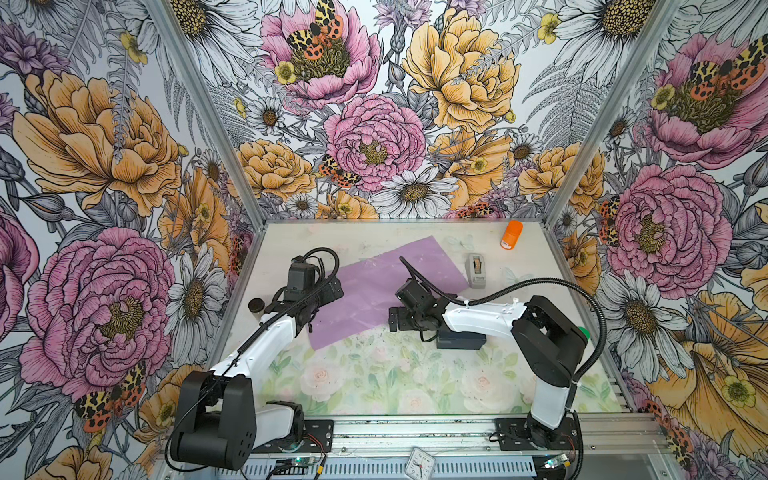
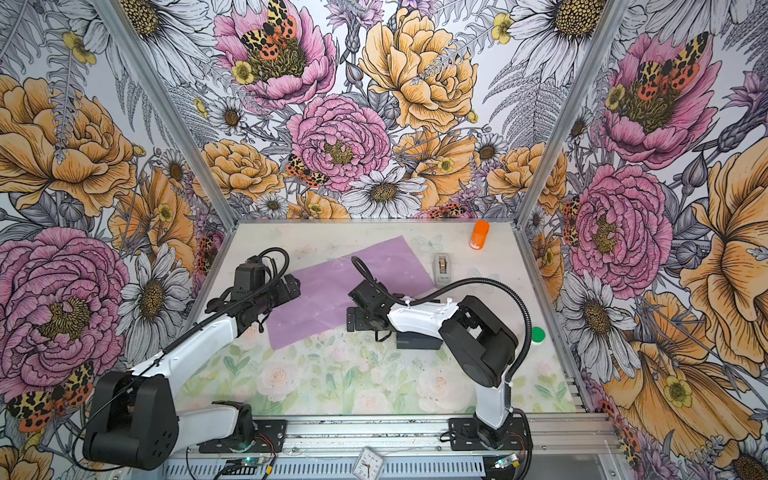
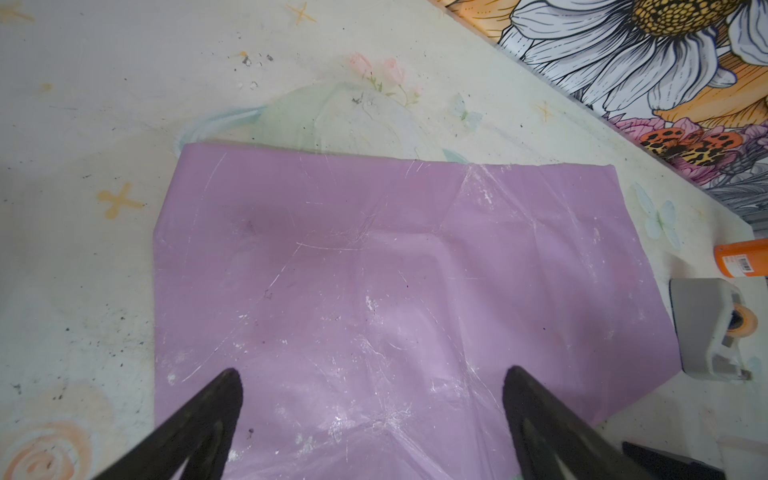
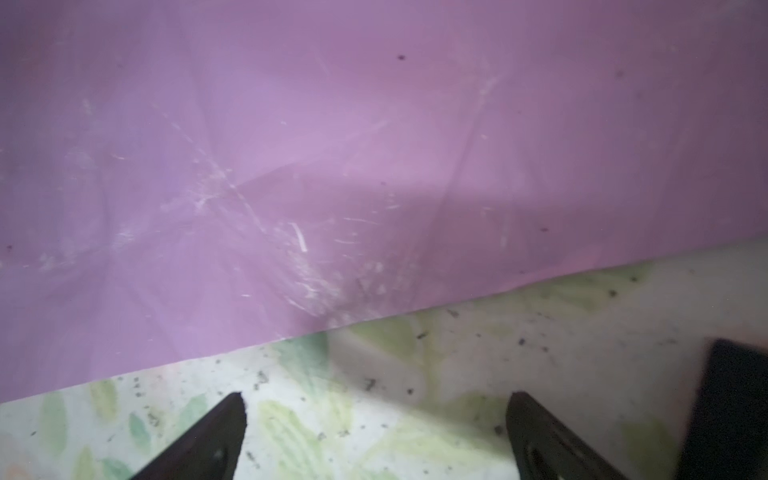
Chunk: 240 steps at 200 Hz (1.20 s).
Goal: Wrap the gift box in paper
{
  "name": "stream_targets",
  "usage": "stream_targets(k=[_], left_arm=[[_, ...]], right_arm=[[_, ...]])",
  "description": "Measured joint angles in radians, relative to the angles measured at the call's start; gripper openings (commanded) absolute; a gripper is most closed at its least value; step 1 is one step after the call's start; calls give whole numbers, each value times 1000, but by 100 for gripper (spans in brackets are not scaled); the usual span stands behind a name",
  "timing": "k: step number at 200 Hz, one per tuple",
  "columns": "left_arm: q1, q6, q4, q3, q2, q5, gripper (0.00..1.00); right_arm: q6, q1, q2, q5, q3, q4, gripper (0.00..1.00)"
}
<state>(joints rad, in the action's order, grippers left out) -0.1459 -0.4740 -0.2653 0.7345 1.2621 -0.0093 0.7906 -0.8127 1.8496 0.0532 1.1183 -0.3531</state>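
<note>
Top views both show the box [image 1: 465,341] on the bench [image 1: 374,386], right of the middle and mostly hidden under the right arm. It sits just off the near edge of the paper [image 1: 374,286], not on it. The paper lies flat and skewed, lilac face up and creased, between mid-bench and the back edge.

The right end effector [image 4: 376,401] is released and empty, over bare bench just short of that near edge, with the box beside it. The left end effector [image 3: 372,386] is also released and empty, above the paper's left part. A tape dispenser [image 1: 476,271] stands beside the paper's right corner.

The step in hand looks like moving the box onto the sheet. The right arm should grip it low across opposite sides and set it mid-sheet, square to the paper's edges. The left could pin the glossy sheet so it cannot slide.
</note>
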Motion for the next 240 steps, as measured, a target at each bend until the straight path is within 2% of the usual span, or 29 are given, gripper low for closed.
stream_targets(k=[60,103,123,143,175,240], left_arm=[[10,0,-2,0,6,0,99],[46,-3,-13,16,30,27,99],[69,-8,-19,35,53,44,99],[87,-10,-27,66,85,60,99],[105,-11,-31,118,143,83,99],[113,-26,-43,137,214,89,99]], right_arm=[[12,201,-174,-3,-211,23,99],[-77,307,-267,-32,-242,-9,98],[-161,317,-269,-44,-156,-29,98],[-245,339,-211,-50,8,-46,98],[-353,417,-26,-46,272,-55,98],[-468,496,310,-50,554,-120,99]])
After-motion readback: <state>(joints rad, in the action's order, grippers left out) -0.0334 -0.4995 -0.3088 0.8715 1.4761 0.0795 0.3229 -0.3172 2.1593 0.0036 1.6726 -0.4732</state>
